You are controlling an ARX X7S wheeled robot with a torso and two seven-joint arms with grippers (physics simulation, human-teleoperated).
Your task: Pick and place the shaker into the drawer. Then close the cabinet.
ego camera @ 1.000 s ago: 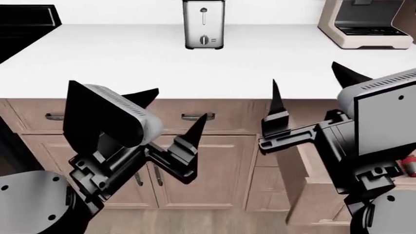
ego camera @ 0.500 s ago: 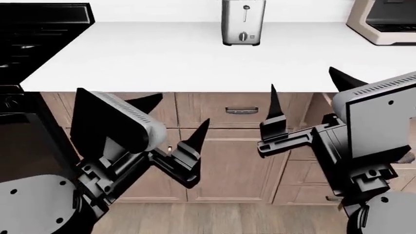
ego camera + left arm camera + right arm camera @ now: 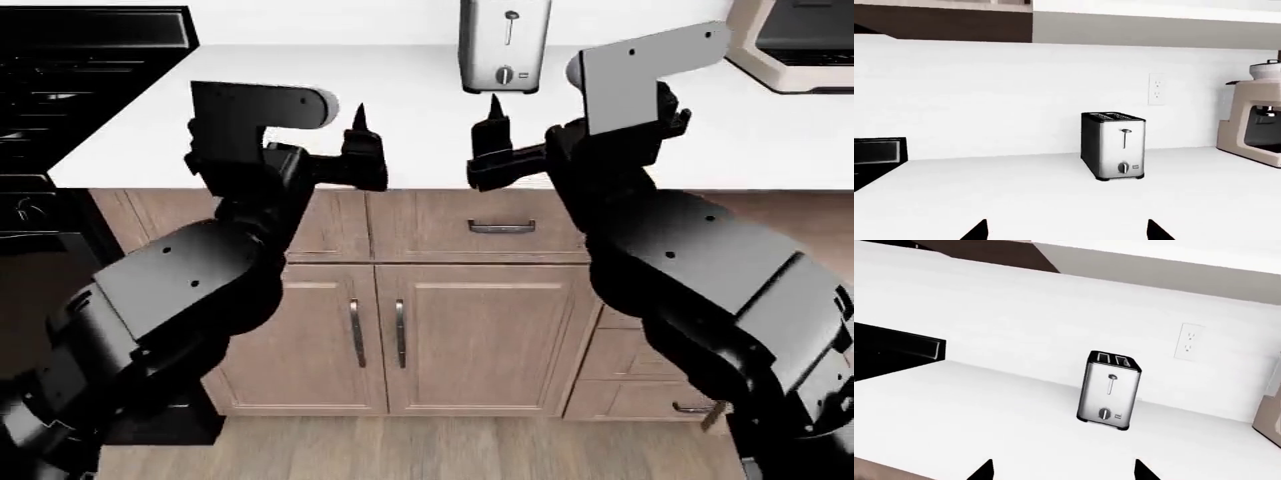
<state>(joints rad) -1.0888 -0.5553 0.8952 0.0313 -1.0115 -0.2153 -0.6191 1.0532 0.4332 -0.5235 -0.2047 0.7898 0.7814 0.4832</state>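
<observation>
Both arms have risen to counter height; left gripper (image 3: 358,150) and right gripper (image 3: 491,150) gape empty before the toaster (image 3: 505,45). Shaker unseen; likely light, rigid, slick: grasp mid-body.

Both black arms are raised side by side, left gripper (image 3: 363,135) and right gripper (image 3: 491,135) with jaws spread, holding nothing.
</observation>
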